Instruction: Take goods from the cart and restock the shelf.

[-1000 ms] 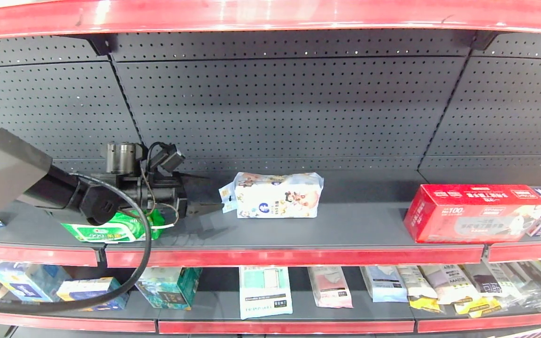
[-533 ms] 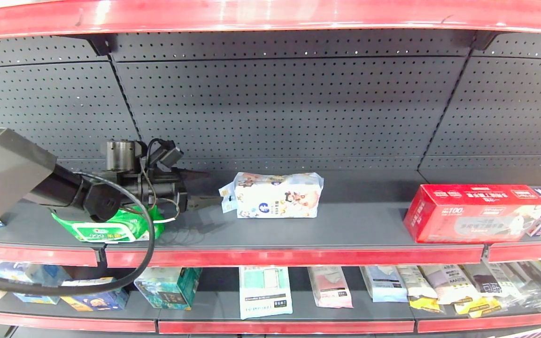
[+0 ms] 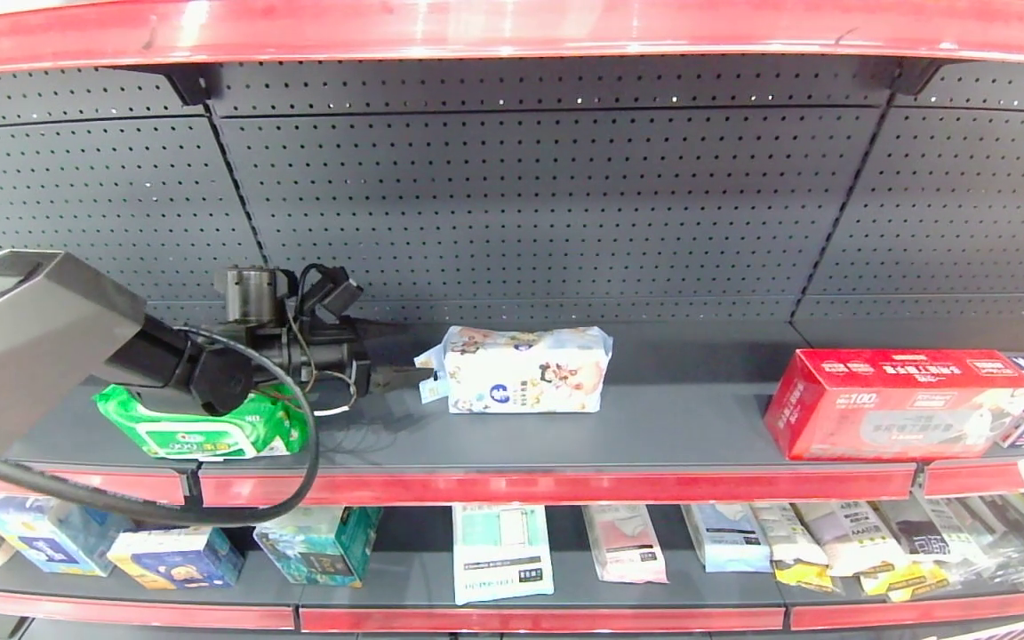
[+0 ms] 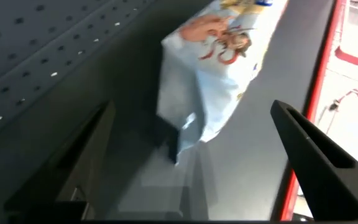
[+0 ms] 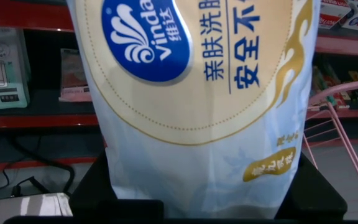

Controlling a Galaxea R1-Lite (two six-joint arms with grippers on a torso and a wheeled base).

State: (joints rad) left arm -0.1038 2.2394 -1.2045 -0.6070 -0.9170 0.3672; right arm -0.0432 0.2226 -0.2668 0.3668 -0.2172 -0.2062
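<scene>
On the middle shelf (image 3: 654,436) lies a white and blue tissue pack (image 3: 525,369) with cartoon prints. My left gripper (image 3: 392,351) is open just left of the pack's end, fingertips almost at it. The left wrist view has the pack's end (image 4: 210,81) ahead, between the spread fingers (image 4: 316,162) of the gripper (image 4: 191,168). A green wipes pack (image 3: 201,427) lies on the shelf under my left arm. My right gripper (image 5: 204,202) is shut on a white pack with a blue logo (image 5: 197,93), held upright in front of lower shelves.
A red box (image 3: 894,404) sits at the right of the middle shelf, more goods beside it. The shelf below (image 3: 530,613) carries several packs and boxes. A pegboard wall (image 3: 530,196) backs the shelf. A pink wire cart frame (image 5: 347,124) stands behind the held pack.
My left arm has slid right along the shelf, bringing its open gripper up to the tissue pack's end. The green wipes pack is now less covered.
</scene>
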